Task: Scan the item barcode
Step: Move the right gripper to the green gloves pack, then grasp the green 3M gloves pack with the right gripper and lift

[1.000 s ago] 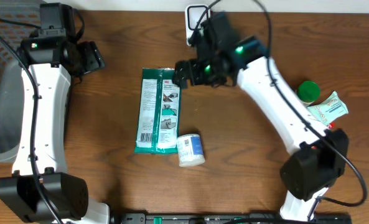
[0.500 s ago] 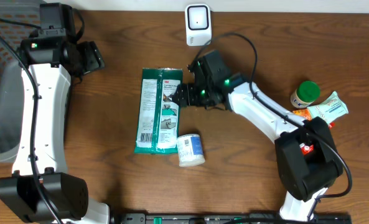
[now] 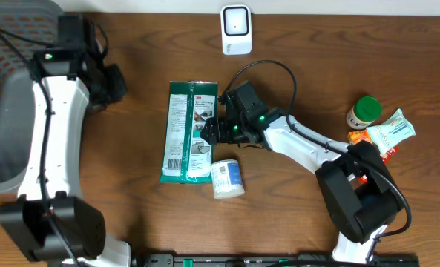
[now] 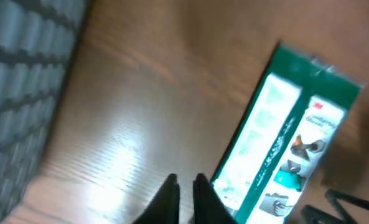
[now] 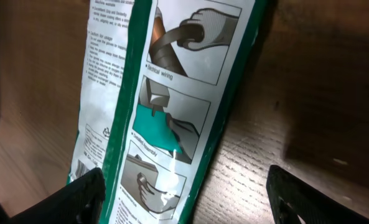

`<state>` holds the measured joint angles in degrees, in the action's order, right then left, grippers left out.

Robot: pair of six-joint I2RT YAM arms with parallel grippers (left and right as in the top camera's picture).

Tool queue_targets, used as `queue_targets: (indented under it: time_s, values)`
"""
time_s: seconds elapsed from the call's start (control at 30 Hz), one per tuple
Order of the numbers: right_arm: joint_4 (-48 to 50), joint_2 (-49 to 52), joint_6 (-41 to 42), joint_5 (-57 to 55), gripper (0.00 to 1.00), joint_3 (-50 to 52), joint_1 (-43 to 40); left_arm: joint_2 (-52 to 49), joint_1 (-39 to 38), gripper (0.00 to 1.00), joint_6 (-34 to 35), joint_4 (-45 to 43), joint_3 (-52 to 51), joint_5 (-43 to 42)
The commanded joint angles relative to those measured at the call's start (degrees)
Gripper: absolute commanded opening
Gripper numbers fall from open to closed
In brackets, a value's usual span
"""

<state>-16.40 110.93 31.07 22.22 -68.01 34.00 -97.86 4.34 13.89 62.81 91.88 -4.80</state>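
Brown wooden tabletop (image 3: 130, 222), centre frame: a flat green-and-white plastic packet (image 3: 188, 137) lies with its long axis running top to bottom. The nearer right gripper (image 3: 214, 132) hovers at its right edge, jaws open. The left gripper (image 3: 116, 78), jaws closed and empty, sits upper left, well apart.

we are looking at a green packet (image 3: 190, 132) with white panels and teal drawings, a brown wood-grain table (image 3: 130, 194), a white scanner (image 3: 236, 30), a white-and-blue tub (image 3: 226, 179), a green-capped bottle (image 3: 367, 110) and a grey basket (image 3: 3, 126).
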Motion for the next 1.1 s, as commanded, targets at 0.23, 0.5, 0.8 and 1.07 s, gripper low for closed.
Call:
queue_targets:
  time_s: [0.23, 0.5, 0.8, 1.07]
  values:
    - [-0.9, 0.0, 5.8, -2.4, 0.72, 0.4, 0.5, -2.6, -1.7, 0.08, -0.4, -11.4, -16.0, -8.7]
    - [-0.8, 0.9, 6.1, -3.0, 0.77, 0.4, 0.9, -5.3, -3.6, 0.08, 1.9, -22.9, -23.9, -7.7]
    - [4.4, 6.2, 6.0, 4.0, 0.73, 0.4, 0.9, -11.5, -6.1, 0.1, 2.3, -23.6, -24.6, -8.2]
    - [8.3, 6.4, 4.5, 11.1, 0.61, 0.4, 0.7, -13.4, -10.1, 0.11, 2.3, -24.6, -24.6, -8.3]
